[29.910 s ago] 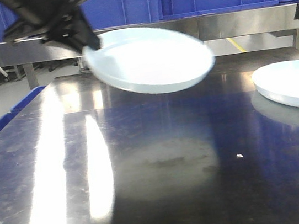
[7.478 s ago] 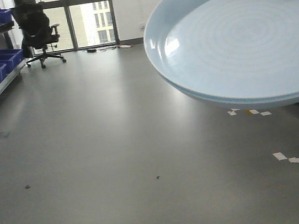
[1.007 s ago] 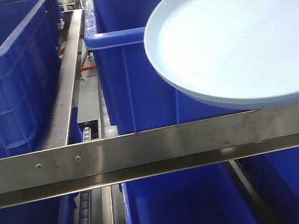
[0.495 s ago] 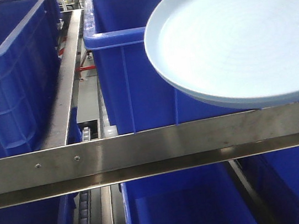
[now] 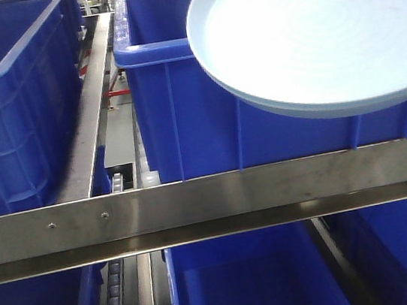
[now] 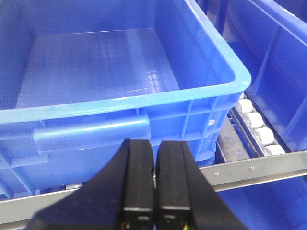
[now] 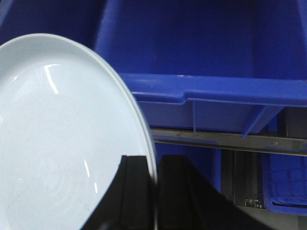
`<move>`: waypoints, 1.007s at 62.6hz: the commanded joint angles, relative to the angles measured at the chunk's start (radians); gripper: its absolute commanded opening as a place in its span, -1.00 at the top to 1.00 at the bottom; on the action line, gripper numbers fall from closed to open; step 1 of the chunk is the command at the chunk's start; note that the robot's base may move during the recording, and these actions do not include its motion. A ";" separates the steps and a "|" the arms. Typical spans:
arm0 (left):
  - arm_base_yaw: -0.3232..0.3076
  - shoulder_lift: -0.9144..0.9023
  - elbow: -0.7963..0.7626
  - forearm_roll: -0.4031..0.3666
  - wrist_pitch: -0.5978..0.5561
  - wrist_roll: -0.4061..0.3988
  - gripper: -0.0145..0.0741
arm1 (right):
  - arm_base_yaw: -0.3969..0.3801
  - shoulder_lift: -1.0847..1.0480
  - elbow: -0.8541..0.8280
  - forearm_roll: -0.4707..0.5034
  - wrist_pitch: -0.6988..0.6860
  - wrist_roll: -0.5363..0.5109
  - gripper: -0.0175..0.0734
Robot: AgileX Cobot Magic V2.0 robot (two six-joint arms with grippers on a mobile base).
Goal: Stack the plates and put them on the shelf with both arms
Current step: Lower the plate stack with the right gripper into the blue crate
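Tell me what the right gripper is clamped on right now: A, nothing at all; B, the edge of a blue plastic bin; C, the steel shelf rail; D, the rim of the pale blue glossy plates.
D: in the right wrist view the right gripper pinches the rim of the pale blue glossy plates, held in front of a blue plastic bin.

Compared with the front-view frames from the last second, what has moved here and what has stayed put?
The plates have risen and shifted slightly left, so the lower rim now clears the steel shelf rail it overlapped before. The right gripper is clamped on the rim. The blue bins and rail are unchanged.
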 commanded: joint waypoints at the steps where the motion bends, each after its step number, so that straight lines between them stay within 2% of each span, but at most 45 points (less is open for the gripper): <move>1: 0.002 0.001 -0.032 -0.004 -0.081 0.002 0.48 | -0.002 -0.016 -0.027 0.007 -0.098 -0.005 0.51; 31: 0.002 0.001 -0.032 -0.004 -0.081 0.002 0.48 | -0.003 0.019 -0.058 0.007 -0.207 -0.005 0.51; 48: 0.002 0.001 -0.032 -0.004 -0.081 0.002 0.48 | -0.014 0.188 -0.242 0.007 -0.188 -0.005 0.51; 63: 0.002 0.001 -0.032 -0.004 -0.081 0.002 0.48 | -0.092 0.384 -0.446 0.007 -0.193 -0.005 0.51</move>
